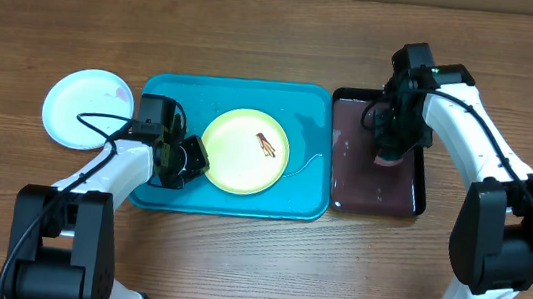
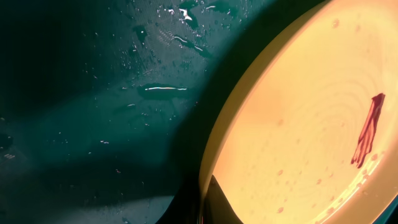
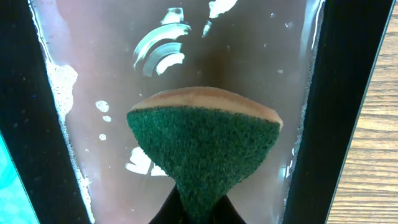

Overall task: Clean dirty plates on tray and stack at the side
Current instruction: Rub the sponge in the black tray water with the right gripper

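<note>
Well, my left claw [image 1: 195, 158] is pinching the dirty yellow plate [image 1: 244, 152] on the tray [image 1: 307, 200], my right claw [image 1: 387, 151] squeezing the sponge [image 3: 205, 143]; the white plate [image 1: 85, 109] is lying aside.

Two plates [image 1: 244, 151] [image 1: 87, 108], the whitish one perhaps a stack, two trays [image 1: 311, 114] [image 1: 383, 188], one sponge [image 3: 205, 143].

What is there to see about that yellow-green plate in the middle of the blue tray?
The round, shallow yellow-green plastic plate lies flat, face up, near the middle of the large turquoise-blue plastic tray. It looks smooth and glossy, and the close view shows faint rings and small water droplets on it. A short brown smear sits off-centre, so it is not clean yet. The left arm's black pincer meets its left rim; whether it pinches the rim is unclear. Nothing else touches it.
</note>
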Robot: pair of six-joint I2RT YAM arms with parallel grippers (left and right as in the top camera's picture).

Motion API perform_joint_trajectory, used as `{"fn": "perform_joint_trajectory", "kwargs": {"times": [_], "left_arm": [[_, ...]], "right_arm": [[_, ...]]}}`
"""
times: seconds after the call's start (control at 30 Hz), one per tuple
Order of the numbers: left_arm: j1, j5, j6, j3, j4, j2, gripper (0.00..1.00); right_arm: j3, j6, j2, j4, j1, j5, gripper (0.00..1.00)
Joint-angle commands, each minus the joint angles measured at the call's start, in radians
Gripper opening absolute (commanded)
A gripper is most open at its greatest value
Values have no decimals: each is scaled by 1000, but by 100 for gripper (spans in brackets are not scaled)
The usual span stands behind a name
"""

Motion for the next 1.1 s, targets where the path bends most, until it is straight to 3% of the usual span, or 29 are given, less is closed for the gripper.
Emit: {"fn": "perform_joint_trajectory", "kwargs": {"times": [0.0,0.17,0.33,0.8,1.0,1.07], "left_arm": [[-7,4,-5,-3,2,18,4],[-7,4,-5,-3,2,18,4],[-7,4,-5,-3,2,18,4],[-7,4,-5,-3,3,18,4],[-7,4,-5,-3,2,18,4],[-7,4,-5,-3,2,18,4]], "right_arm": [[23,-7,-26,-4,5,-6,4],[-45,-7,-25,44,5,-10,4],[-148,-7,-25,144,5,-10,35],[-155,-6,-24,155,5,-10,32],[-159,-6,-24,163,5,-10,40],[-184,-6,-24,195,5,-10,29]]}}
